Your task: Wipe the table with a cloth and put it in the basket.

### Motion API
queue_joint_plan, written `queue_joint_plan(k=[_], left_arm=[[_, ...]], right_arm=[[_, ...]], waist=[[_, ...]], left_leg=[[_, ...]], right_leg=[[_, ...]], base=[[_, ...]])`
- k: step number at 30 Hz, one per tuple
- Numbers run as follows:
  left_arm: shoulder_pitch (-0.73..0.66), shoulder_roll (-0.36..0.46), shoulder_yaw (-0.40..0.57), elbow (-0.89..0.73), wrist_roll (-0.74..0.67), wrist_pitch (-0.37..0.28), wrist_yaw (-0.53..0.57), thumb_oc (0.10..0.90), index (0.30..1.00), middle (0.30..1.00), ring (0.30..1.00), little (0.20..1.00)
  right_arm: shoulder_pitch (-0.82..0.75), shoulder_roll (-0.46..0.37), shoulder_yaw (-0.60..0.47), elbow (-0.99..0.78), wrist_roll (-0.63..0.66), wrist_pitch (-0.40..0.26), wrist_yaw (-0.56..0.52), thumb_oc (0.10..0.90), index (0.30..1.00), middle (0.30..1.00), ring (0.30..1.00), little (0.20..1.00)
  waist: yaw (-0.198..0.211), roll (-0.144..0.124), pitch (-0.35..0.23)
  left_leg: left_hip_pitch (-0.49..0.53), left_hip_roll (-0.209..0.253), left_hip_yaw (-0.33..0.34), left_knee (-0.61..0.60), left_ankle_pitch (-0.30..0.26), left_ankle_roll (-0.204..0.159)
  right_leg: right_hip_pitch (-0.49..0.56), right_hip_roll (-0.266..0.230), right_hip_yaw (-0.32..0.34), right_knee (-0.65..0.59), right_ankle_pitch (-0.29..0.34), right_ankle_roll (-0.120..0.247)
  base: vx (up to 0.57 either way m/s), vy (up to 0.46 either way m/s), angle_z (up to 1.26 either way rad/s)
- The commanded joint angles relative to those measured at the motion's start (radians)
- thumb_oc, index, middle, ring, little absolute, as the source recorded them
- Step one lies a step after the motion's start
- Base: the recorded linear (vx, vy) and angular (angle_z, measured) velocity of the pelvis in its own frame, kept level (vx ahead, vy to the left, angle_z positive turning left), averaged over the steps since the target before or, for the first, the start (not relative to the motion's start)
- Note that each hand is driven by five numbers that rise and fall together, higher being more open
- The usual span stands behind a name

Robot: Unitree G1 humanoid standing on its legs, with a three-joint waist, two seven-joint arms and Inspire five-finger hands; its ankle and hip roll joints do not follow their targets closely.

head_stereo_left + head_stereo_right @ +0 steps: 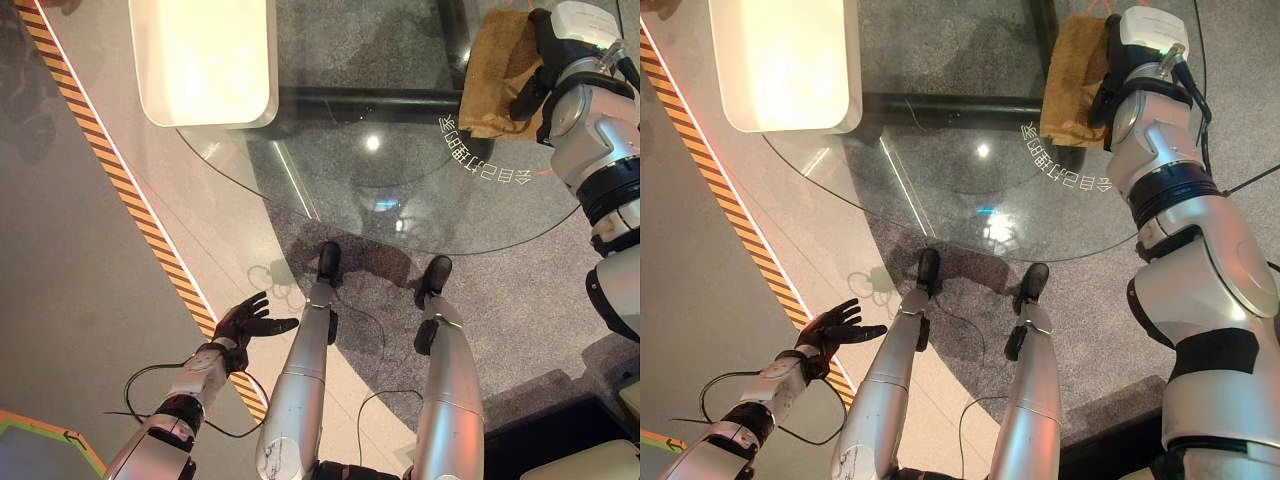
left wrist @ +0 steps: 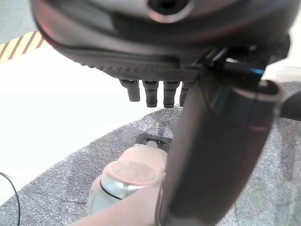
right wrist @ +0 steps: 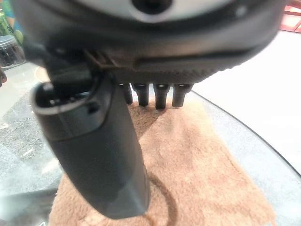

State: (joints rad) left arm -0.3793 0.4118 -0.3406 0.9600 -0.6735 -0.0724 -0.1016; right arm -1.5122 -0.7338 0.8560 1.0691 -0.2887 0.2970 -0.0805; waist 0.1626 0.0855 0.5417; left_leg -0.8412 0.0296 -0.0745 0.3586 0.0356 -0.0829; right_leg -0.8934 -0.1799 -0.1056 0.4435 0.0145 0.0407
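Cloth (image 1: 500,75): brown, fleecy, spread flat on the far right part of the round glass worktop (image 1: 330,170), close to its rim. The right robot hand (image 1: 545,60) lies on top of it. In the right wrist view the fingers (image 3: 160,96) run out straight over the cloth (image 3: 188,165), with the thumb (image 3: 101,155) down against the pile; nothing is curled round the fabric. My reading is that the flat palm is there to press the cloth to the glass so it drags with the arm, which suits wiping better than a pinch would.

The left robot hand (image 1: 245,322) hangs low at the robot's side above the floor, fingers spread and relaxed, holding nothing and well apart from the worktop. It looks idle.

A white rounded-edged open tub stands at the far left rim of the glass. A yellow-and-black striped band (image 1: 110,170) runs across the floor to the left.

White lettering (image 1: 485,165) curves along the glass near the cloth; too small and turned to make out. The white tub is probably the basket.
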Motion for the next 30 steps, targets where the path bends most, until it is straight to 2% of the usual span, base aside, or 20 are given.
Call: queue_joint_plan(k=[1,16,30], left_arm=[[0.087,0.05,-0.011,-0.002,-0.012,0.005,-0.002,0.8,0.9,0.9,0.9,0.9],[0.09,0.051,-0.018,-0.011,-0.019,0.004,-0.006,0.8,0.9,0.9,0.9,0.9],[0.09,0.049,-0.024,-0.024,-0.02,0.009,-0.002,0.8,0.9,0.9,0.9,0.9]], right_arm=[[-0.148,-0.073,0.081,-0.007,-0.066,-0.01,-0.04,0.8,0.9,0.9,0.9,0.9],[-0.167,-0.061,0.086,-0.015,-0.066,0.007,-0.146,0.8,0.9,0.9,0.9,0.9],[-0.175,-0.055,0.098,-0.038,-0.072,0.01,-0.134,0.8,0.9,0.9,0.9,0.9]], waist=[[0.007,0.049,-0.022],[0.014,0.052,-0.022],[0.017,0.053,-0.022]], left_leg=[[-0.021,-0.018,0.007,0.01,0.008,0.051],[-0.019,-0.017,0.005,-0.004,0.014,0.049],[-0.021,-0.017,0.006,-0.006,0.013,0.05]], right_leg=[[0.011,0.003,-0.051,0.02,-0.044,-0.012],[0.016,0.002,-0.058,0.01,-0.043,-0.009],[0.015,-0.001,-0.063,0.004,-0.041,-0.008]], base=[[0.0,0.0,0.0],[0.0,0.0,0.0],[0.0,0.0,0.0]])
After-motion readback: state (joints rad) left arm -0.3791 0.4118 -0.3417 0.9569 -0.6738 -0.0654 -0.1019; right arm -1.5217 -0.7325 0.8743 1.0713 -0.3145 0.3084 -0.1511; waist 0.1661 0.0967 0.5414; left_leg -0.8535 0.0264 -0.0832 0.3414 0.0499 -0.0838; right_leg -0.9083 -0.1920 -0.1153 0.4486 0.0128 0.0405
